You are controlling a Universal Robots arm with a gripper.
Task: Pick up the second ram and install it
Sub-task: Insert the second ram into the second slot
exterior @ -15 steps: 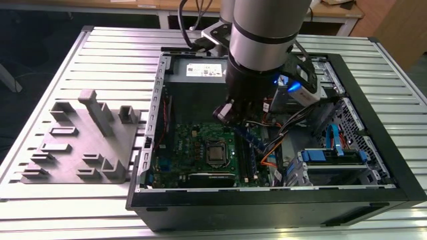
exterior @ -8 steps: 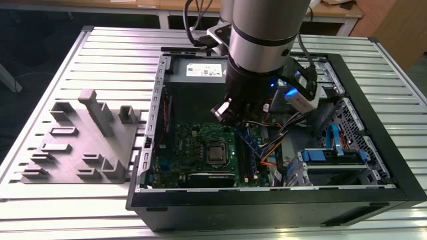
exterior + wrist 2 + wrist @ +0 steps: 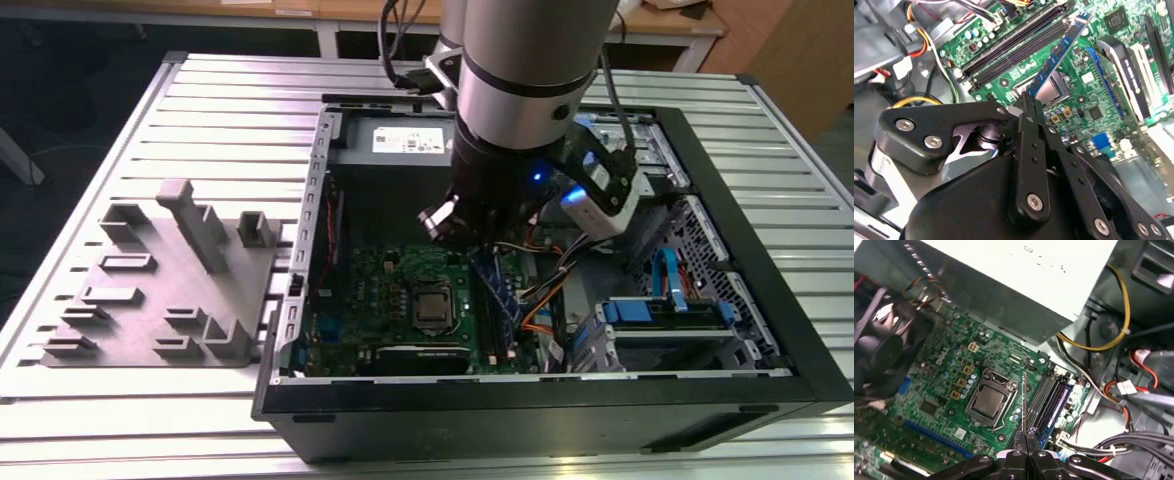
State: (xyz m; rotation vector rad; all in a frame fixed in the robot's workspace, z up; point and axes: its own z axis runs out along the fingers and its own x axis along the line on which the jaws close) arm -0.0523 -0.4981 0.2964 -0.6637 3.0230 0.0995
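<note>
Colleague: What is the claw doing?

Me: My claw [image 3: 1026, 99] is pressed together, pinching one end of the second ram [image 3: 1060, 50]. The rest of the blue stick juts out free beyond the fingertips.

Colleague: And where is that?

Me: Inside the open computer case [image 3: 534, 400], which stands on the slatted table [image 3: 240, 90]. In the first wrist view I see the stick edge-on, a thin line held over the green motherboard [image 3: 929, 385]. It lies between the square processor socket [image 3: 988, 402] and the long black memory sockets [image 3: 1041, 392], running roughly alongside them.
</note>
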